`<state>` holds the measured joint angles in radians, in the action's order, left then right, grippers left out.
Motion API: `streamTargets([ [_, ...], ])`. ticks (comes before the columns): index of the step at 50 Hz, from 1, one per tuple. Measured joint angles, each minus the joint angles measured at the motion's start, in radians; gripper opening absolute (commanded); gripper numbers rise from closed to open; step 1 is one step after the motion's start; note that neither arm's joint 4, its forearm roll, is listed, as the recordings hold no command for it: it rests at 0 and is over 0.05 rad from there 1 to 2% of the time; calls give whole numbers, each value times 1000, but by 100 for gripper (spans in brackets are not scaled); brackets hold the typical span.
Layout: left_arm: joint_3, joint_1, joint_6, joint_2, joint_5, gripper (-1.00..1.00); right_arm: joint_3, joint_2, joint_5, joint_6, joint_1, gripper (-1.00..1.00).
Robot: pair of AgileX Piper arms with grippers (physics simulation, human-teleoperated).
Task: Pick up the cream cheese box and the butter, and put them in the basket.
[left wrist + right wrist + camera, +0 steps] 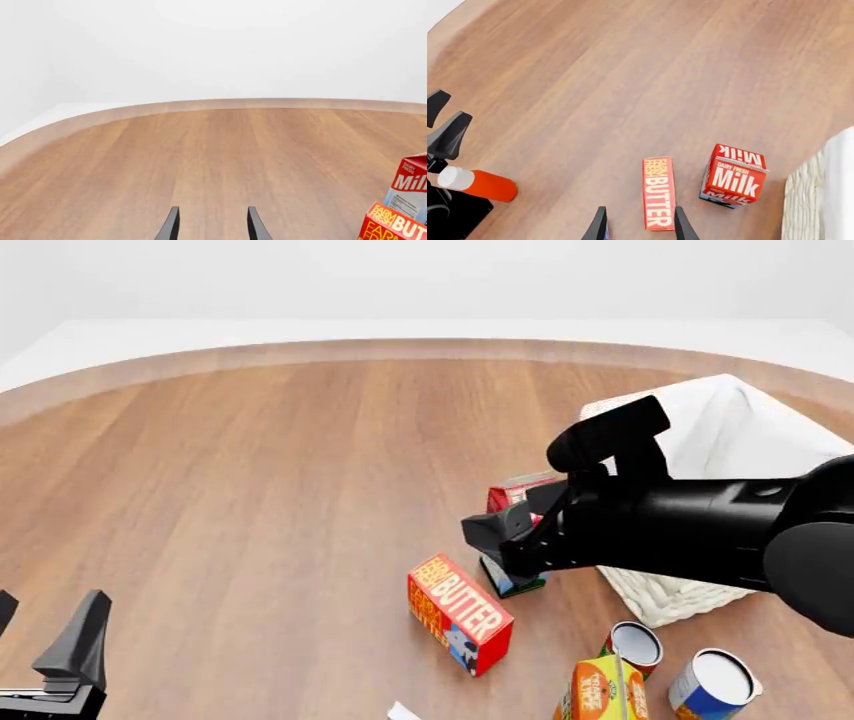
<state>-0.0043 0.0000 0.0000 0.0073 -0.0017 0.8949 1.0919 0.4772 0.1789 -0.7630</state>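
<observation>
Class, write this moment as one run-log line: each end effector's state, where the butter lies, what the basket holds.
left end effector: open, idle | right end effector: open, above butter | butter: on table | basket: no butter visible

We count one butter, one milk carton, one juice carton, two cans, one basket, one red bottle.

Glossy black right arm; left claw has dark tapered fingers.

Red-orange butter with white lettering, red-and-white milk carton, cream-white woven basket with white cloth lining, warm brown wood-grain table, black right arm, orange juice carton
</observation>
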Motion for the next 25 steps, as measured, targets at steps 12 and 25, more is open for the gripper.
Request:
streamTargets([
  [12,0,0,0,0,0,100,-29,4,-21,0,16,100],
  [25,0,0,0,0,0,100,-65,16,-62,9,28,100],
])
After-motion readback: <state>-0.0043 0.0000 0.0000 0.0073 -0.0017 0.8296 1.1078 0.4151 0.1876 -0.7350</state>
